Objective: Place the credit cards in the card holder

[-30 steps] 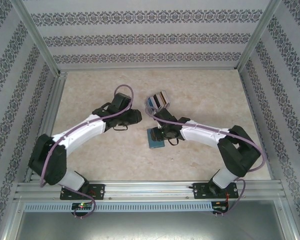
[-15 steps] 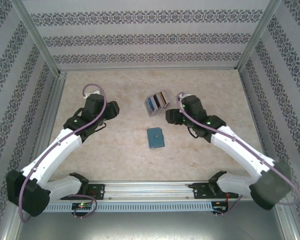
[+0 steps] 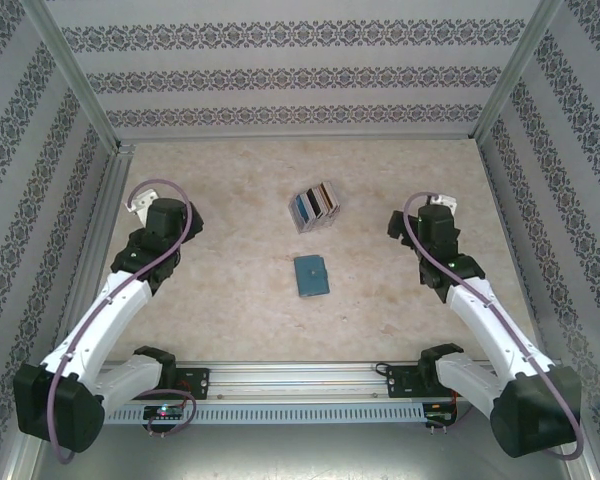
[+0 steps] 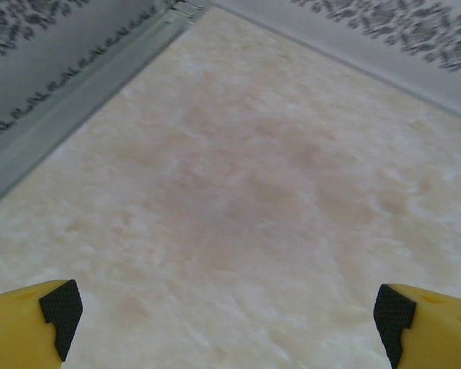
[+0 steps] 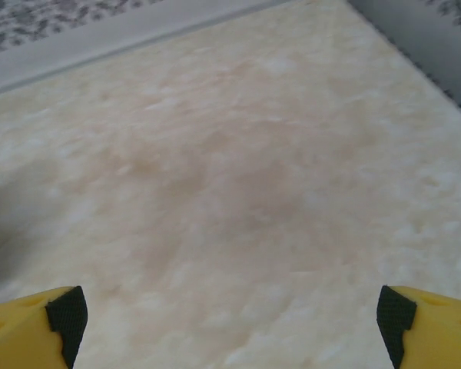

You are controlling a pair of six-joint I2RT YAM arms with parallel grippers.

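Observation:
A box stands at the table's middle back, with several credit cards (image 3: 307, 206) of mixed colours fanned upright in it. In front of it a closed blue card (image 3: 311, 275) holder lies flat on the beige table. My left gripper (image 3: 145, 212) hangs far to the left of both, near the left rail. Out to the right is my right gripper (image 3: 433, 220). In the left wrist view the left gripper (image 4: 227, 311) is open over bare table. The right gripper (image 5: 230, 311) in its wrist view is likewise open with nothing between its fingers.
Patterned walls and aluminium rails (image 3: 108, 200) enclose the table on three sides. The left wrist view has the wall's base (image 4: 69, 108) close by at the left. A metal rail (image 3: 300, 378) carrying both arm bases runs along the near edge.
Both arms have swung outward from the centre, the left one to the left and the right one to the right, uncovering the blue card holder. The box and the card holder have stayed put.

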